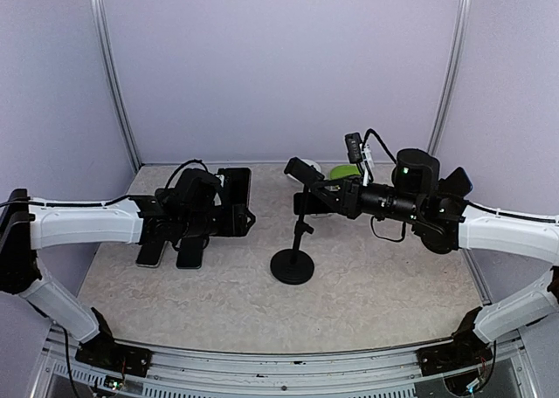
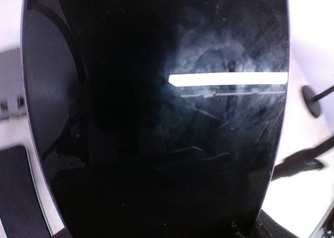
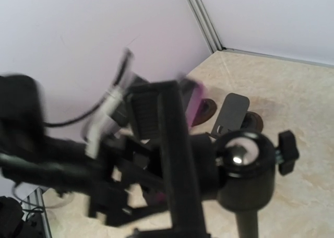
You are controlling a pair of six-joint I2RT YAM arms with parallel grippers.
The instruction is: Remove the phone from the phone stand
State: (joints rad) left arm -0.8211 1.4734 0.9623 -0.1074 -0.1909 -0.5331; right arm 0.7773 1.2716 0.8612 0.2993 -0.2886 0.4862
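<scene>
The phone [image 1: 234,192], a black slab with a glossy screen, is in my left gripper [image 1: 217,209] at the left of the table, well away from the phone stand. Its screen [image 2: 156,118] fills the left wrist view and hides my fingers. The black phone stand has a round base [image 1: 292,265], a thin pole and a holder [image 1: 310,204] on top. The right wrist view shows the holder's bar [image 3: 177,159] and ball joint [image 3: 241,150] close up, with no phone in it. My right gripper [image 1: 321,193] is closed on the holder, its fingertips mostly hidden.
Two dark flat slabs [image 1: 153,254] [image 1: 190,255] lie on the table under my left arm. A green object [image 1: 345,171] sits behind my right gripper. A grey plate [image 3: 229,115] and brown discs [image 3: 253,122] lie beyond the stand. Walls close the back and sides.
</scene>
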